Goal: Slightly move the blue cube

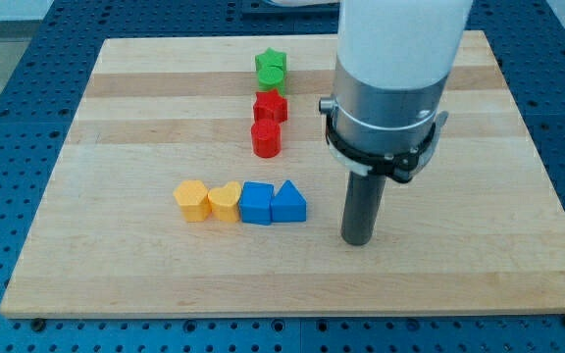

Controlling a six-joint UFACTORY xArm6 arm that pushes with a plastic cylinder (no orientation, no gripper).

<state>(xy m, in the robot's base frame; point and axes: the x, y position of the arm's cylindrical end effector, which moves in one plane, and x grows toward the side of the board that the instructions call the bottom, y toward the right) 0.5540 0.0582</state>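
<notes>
Just one view: the whole counter (116,255) is seen from the front, fairly close, angled steeply down.

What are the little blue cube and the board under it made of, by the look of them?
The blue cube looks like moulded plastic: one even, saturated colour, smooth faces, a soft sheen. The board looks like pale wood, probably glued strips, since lighter and darker bands with fine grain run across it; its finish seems matte. My tip stands to the view's right of the cube.
</notes>
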